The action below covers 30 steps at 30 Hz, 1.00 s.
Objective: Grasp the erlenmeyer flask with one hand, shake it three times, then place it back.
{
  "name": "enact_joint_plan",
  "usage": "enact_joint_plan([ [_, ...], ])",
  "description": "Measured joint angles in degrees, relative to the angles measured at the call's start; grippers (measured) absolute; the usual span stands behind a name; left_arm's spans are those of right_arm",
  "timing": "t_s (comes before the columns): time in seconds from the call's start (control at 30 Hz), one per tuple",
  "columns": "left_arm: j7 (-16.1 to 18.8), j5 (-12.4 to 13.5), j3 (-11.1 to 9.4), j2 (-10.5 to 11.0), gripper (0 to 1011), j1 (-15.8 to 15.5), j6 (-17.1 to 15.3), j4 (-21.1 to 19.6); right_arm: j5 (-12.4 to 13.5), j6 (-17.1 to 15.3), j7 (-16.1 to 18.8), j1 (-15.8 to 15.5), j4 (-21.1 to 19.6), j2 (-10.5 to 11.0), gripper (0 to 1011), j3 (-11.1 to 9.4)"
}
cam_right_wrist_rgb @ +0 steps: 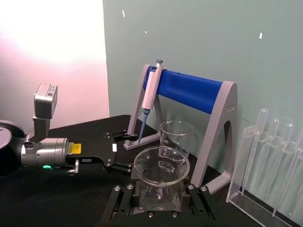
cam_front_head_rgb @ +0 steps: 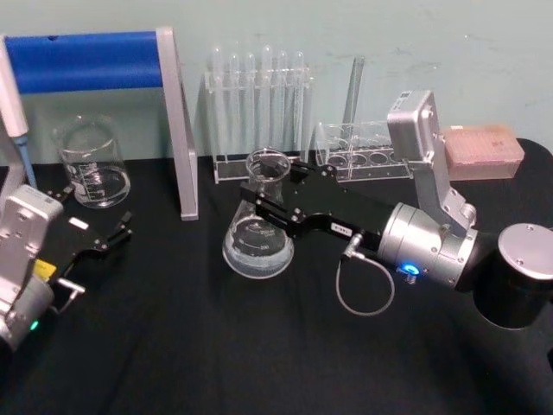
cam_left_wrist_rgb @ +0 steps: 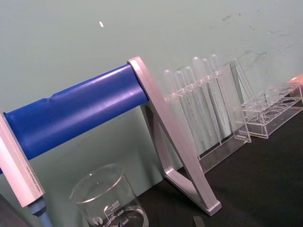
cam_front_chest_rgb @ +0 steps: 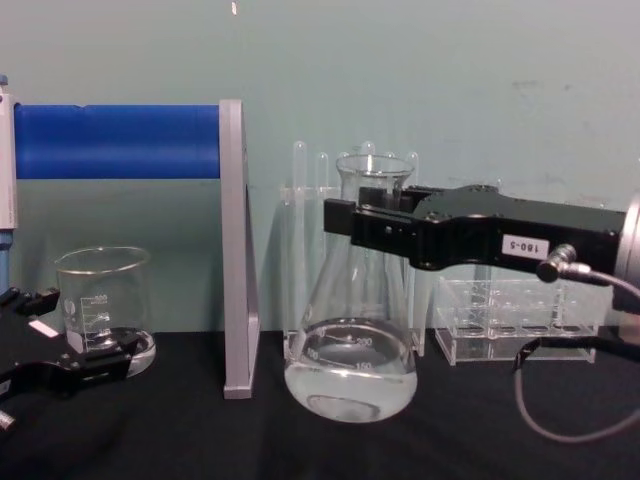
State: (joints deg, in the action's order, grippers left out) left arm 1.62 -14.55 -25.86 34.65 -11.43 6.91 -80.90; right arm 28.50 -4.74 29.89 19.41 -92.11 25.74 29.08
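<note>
Tabletop [cam_front_head_rgb: 216,346] black, wall [cam_front_head_rgb: 432,52] pale green; right tool [cam_front_head_rgb: 272,184] tight on neck of erlenmeyer flask [cam_front_head_rgb: 257,242], left tool [cam_front_head_rgb: 95,210] spread near beaker [cam_front_head_rgb: 91,164]

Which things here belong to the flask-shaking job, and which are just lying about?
Job: erlenmeyer flask, right gripper at its neck.
Lying about: beaker, test tube rack, pipette stand, pink box, left gripper parked at the left.

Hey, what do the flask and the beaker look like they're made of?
The erlenmeyer flask, its neck held in the right claw, looks like clear glass: see-through, glossy, with white graduation marks. The beaker, by the idle open left claw, looks likewise glass, transparent with printed marks, though clear plastic can't be excluded.
</note>
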Motion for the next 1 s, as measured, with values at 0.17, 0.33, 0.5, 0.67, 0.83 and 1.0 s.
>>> enact_joint_plan([
  [0.17, 0.0, 0.0, 0.0, 0.0, 1001, 0.0, 0.0, 0.0, 0.0, -0.1, -0.4, 0.1, 0.3, 0.0, 449, 0.1],
  [0.33, 0.0, 0.0, 0.0, 0.0, 1001, 0.0, 0.0, 0.0, 0.0, -0.1, -0.6, 0.2, 0.6, -0.1, 449, 0.3],
  [0.5, 0.0, 0.0, 0.0, 0.0, 1001, 0.0, 0.0, 0.0, 0.0, -0.2, -0.5, 0.3, 0.7, -0.1, 449, 0.6],
  [0.67, 0.0, 0.0, 0.0, 0.0, 1001, 0.0, 0.0, 0.0, 0.1, -0.2, 0.4, 0.3, 0.7, 0.0, 449, 1.1],
  [0.83, 0.0, 0.0, 0.0, 0.0, 1001, 0.0, 0.0, 0.0, 1.6, 0.6, 4.5, 0.6, 0.4, 1.0, 449, 2.3],
  [1.0, 0.0, 0.0, 0.0, 0.0, 1001, 0.0, 0.0, 0.0, 3.2, 1.9, 10.5, 1.3, -0.4, 2.6, 449, 4.6],
])
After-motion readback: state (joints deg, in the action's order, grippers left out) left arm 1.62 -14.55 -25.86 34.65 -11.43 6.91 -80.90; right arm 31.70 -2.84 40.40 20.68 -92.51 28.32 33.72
